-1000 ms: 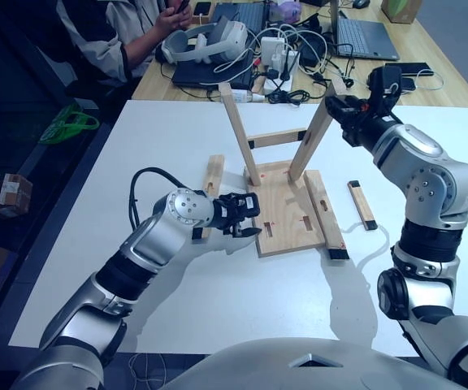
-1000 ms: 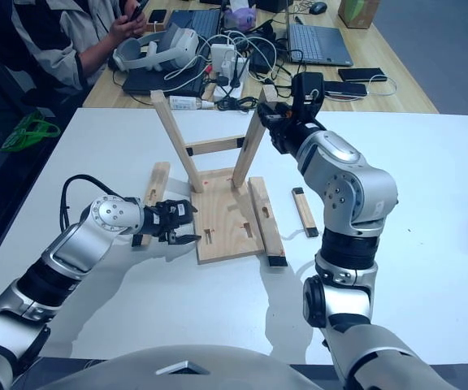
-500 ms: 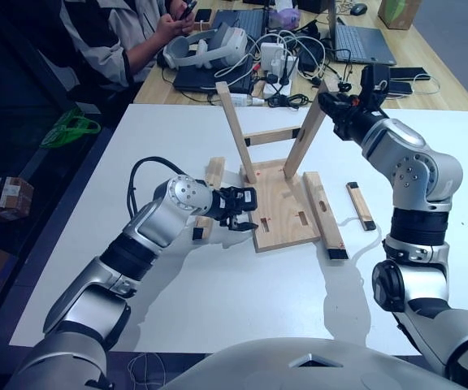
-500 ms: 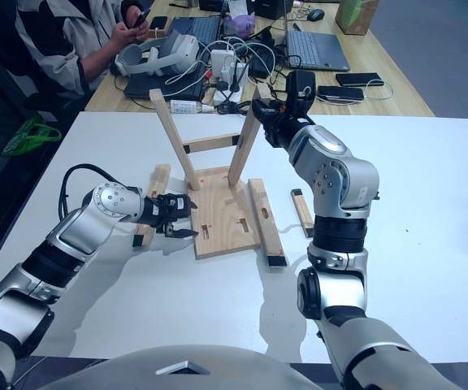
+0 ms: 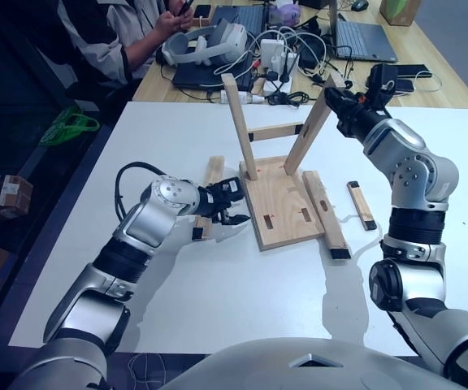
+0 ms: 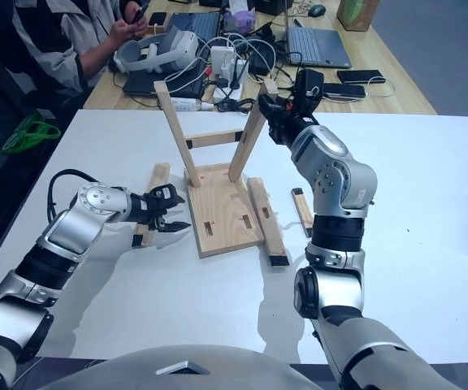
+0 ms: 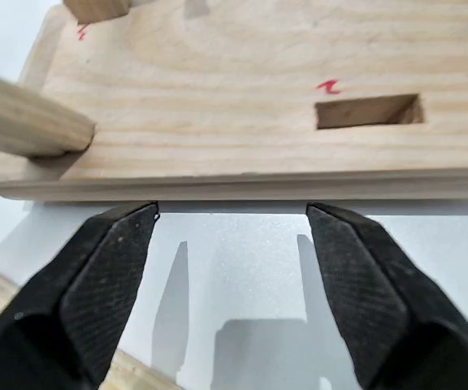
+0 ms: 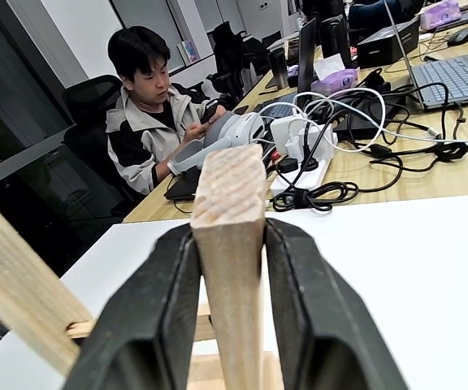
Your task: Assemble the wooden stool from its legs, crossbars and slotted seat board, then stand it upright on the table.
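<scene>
Seat board (image 5: 281,205): one, pale grained wood, rectangular, flat near the middle of the white tabletop (image 5: 218,292). Two open rectangular slots are visible, with small red pen marks beside them that cannot be read.

Legs: four square wooden sticks.
- Two stand tilted in the board's far side, the left leg (image 5: 240,126) and the right leg (image 5: 303,138). One crossbar (image 5: 276,132) joins them.
- One flat leg (image 5: 323,210) lies against the board's right edge, with a dark end.
- Another flat leg (image 5: 211,183) lies just beside the board's left edge.

Loose short bar (image 5: 361,205): one, farther toward the tabletop's right edge.

Right gripper (image 5: 334,97) is clamped on the top of the right leg. Left gripper (image 5: 240,203) has its jaws spread, holding nothing, at the board's left edge.
</scene>
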You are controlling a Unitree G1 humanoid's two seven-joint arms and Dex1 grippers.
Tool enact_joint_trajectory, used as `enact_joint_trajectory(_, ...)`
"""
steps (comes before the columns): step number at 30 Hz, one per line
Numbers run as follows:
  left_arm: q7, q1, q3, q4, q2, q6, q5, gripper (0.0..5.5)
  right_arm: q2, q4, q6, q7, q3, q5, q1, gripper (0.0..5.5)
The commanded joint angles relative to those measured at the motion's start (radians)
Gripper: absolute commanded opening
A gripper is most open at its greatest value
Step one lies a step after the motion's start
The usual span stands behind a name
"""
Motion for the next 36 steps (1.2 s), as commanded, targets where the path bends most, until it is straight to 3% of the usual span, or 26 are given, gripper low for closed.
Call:
enact_joint_trajectory(1, 0.003, -0.021, 0.015, -0.006, -0.038, 0.030, -0.021, 3.39, 0.008, 0.016, 0.044, -0.009, 0.045, -0.019, 0.047, 1.12)
enact_joint_trajectory(10, 0.046, -0.019, -0.003, -0.045, -0.120, 0.094, -0.027, 3.39, 0.034, -0.028, 0.019, -0.027, 0.129, -0.063, 0.064, 1.12)
enact_joint_trajectory(24, 0.047, 0.020, -0.130, -0.043, -0.067, 0.083, 0.097, 3.39, 0.054, -0.037, -0.016, -0.049, 0.139, -0.099, 0.058, 1.12)
enact_joint_trajectory(36, 0.044, 0.041, -0.168, -0.018, -0.012, 0.059, 0.160, 3.39, 0.056, 0.133, -0.104, -0.082, 0.031, -0.078, 0.038, 1.12)
